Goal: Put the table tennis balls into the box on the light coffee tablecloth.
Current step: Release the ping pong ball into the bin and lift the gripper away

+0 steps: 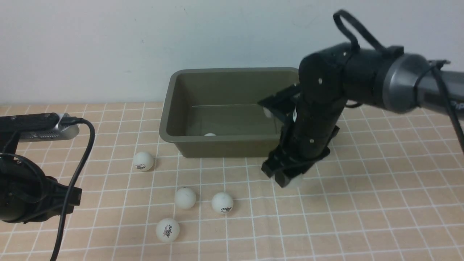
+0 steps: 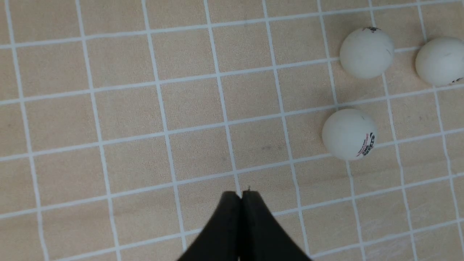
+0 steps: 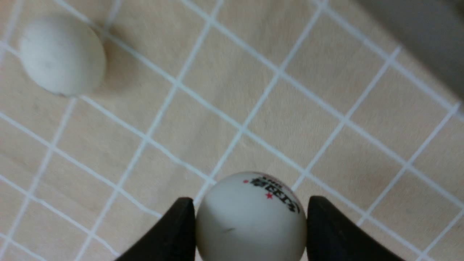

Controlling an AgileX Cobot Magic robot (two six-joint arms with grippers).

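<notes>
The olive-green box stands at the back middle of the light coffee tablecloth. One white ball shows inside it. Several balls lie on the cloth in front of the box's left end, the nearest and the farthest. My right gripper hangs just in front of the box's right end, a little above the cloth. In the right wrist view it is shut on a logo-printed ball. My left gripper is shut and empty over bare cloth, with three balls off to one side, the closest.
A white wall rises behind the box. The left arm and its cable sit at the far left edge. In the right wrist view another ball lies on the cloth and the box wall shows at a corner.
</notes>
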